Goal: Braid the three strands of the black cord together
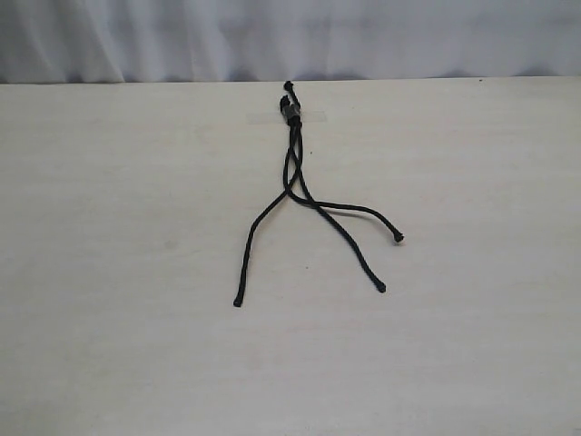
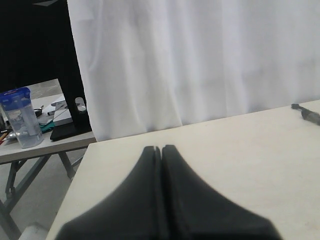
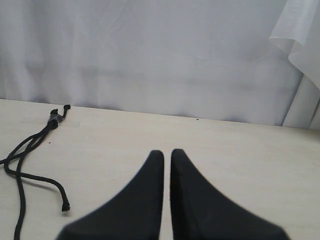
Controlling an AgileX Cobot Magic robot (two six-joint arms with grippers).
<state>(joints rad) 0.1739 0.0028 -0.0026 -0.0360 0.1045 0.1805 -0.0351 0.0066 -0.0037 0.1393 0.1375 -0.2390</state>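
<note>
The black cord lies in the middle of the pale table, its bound head at the far edge under a strip of clear tape. Its three strands run toward the near side and cross below the head. One strand bends left, one runs down to the right, and one curves farther right. Neither gripper shows in the exterior view. My left gripper is shut and empty, with the cord's head far off. My right gripper is shut and empty, away from the cord and a strand tip.
A white curtain hangs behind the table's far edge. In the left wrist view the table's side edge drops off beside a lower side table holding a blue-lidded jar and clutter.
</note>
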